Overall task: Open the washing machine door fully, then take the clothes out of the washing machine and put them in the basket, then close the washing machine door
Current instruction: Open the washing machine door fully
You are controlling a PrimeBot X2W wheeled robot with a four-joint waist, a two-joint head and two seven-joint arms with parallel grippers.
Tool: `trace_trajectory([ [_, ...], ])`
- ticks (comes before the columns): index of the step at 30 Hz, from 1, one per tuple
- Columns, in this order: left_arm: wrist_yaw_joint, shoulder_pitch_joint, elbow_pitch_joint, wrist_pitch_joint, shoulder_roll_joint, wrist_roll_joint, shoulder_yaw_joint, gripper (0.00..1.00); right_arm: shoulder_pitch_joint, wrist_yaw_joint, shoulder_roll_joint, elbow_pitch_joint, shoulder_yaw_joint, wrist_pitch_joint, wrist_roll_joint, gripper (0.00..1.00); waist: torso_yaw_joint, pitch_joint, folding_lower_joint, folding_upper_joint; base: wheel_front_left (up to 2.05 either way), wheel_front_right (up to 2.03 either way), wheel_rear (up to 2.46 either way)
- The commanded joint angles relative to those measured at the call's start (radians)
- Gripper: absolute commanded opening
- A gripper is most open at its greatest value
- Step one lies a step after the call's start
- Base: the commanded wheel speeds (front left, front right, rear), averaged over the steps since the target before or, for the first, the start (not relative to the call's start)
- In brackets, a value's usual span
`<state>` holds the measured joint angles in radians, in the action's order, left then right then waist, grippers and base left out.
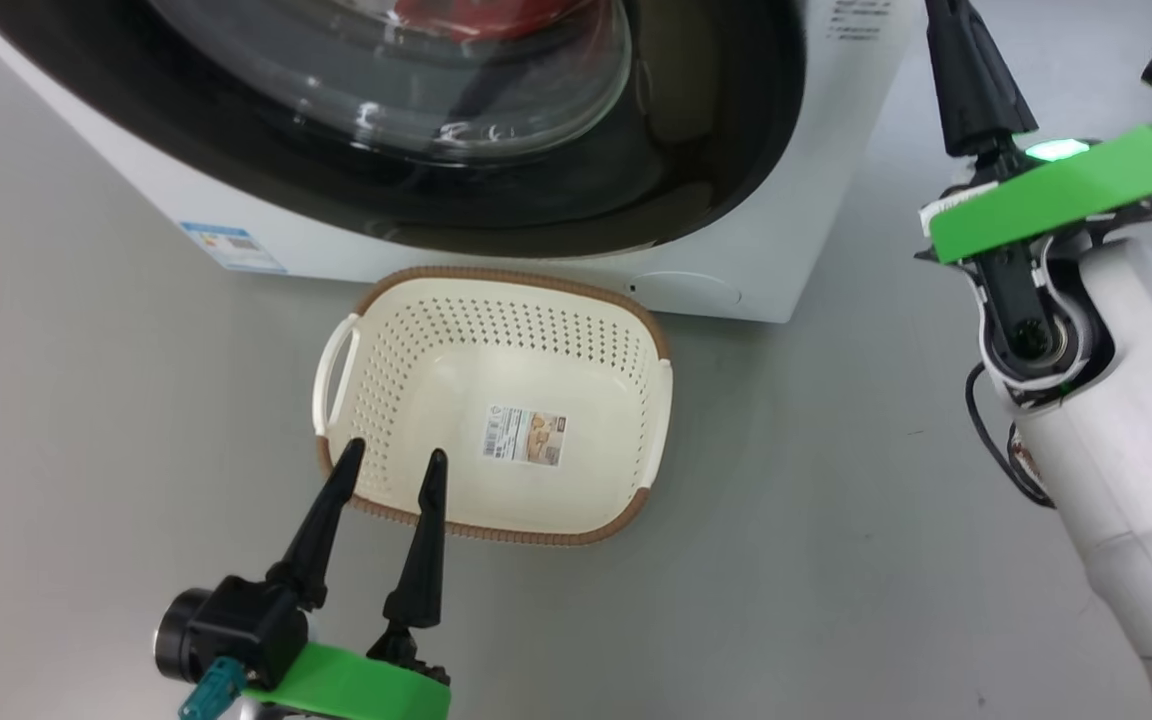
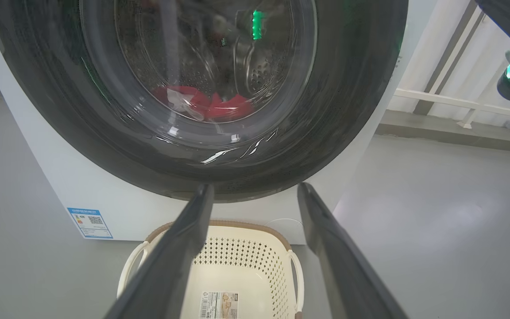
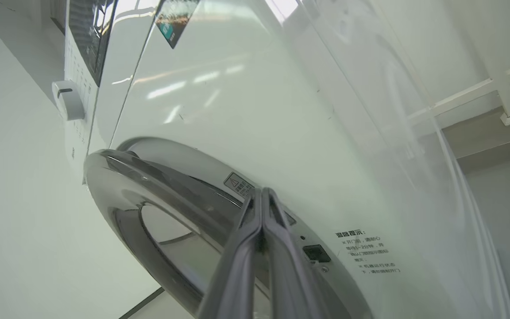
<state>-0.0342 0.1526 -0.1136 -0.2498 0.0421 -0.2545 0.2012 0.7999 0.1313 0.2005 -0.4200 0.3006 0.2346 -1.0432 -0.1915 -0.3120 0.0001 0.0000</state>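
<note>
The washing machine [image 1: 836, 150] fills the top of the head view. Its door [image 1: 716, 130], with black rim and glass bowl, stands ajar from the front. Red clothes [image 2: 219, 104] lie in the drum behind the glass. The cream basket [image 1: 576, 340] sits empty on the floor just in front of the machine. My left gripper [image 1: 393, 455] hangs open over the basket's near left rim, holding nothing. My right gripper [image 3: 261, 195] is shut with nothing in it, its tips at the door's [image 3: 148, 177] outer edge beside a warning sticker.
Grey floor [image 1: 836, 520] spreads around the basket and to the machine's right. My pale right forearm [image 1: 1126, 420] rises at the far right. A white railing [image 2: 458, 102] and a wall stand behind the machine's right side. A blue label [image 1: 231, 245] marks the machine's lower left.
</note>
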Motion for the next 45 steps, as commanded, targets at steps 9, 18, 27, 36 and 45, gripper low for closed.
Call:
trace_trajectory([
  [9, 0.013, 0.062, 0.025, -0.012, 0.008, -0.029, 0.009, 1.0, 0.136, -0.001, 0.059, 0.014, 0.088, -0.167, -0.28, 0.0, -0.069, -0.081, 0.0, 0.0, 0.0, 0.0, 0.0],
  [18, 0.016, 0.085, 0.025, -0.012, 0.008, -0.048, 0.028, 1.0, 0.22, -0.001, 0.104, -0.015, 0.121, -0.336, -0.426, 0.0, -0.095, -0.114, -0.0001, 0.0, 0.0, 0.0, 0.0],
  [27, 0.018, 0.094, 0.025, -0.012, 0.008, -0.059, 0.038, 1.0, 0.26, -0.001, 0.121, -0.052, 0.114, -0.458, -0.52, 0.0, -0.104, -0.127, -0.0001, 0.0, 0.0, 0.0, 0.0],
  [36, 0.018, 0.105, 0.023, -0.012, 0.008, -0.066, 0.041, 1.0, 0.274, -0.001, 0.12, -0.095, 0.101, -0.572, -0.593, 0.0, -0.105, -0.128, -0.0001, 0.0, 0.0, 0.0, 0.0],
  [45, 0.018, 0.097, 0.021, -0.012, 0.008, -0.07, 0.036, 1.0, 0.235, -0.001, 0.113, -0.085, 0.097, -0.674, -0.638, 0.0, -0.099, -0.103, -0.0001, 0.0, 0.0, 0.0, 0.0],
])
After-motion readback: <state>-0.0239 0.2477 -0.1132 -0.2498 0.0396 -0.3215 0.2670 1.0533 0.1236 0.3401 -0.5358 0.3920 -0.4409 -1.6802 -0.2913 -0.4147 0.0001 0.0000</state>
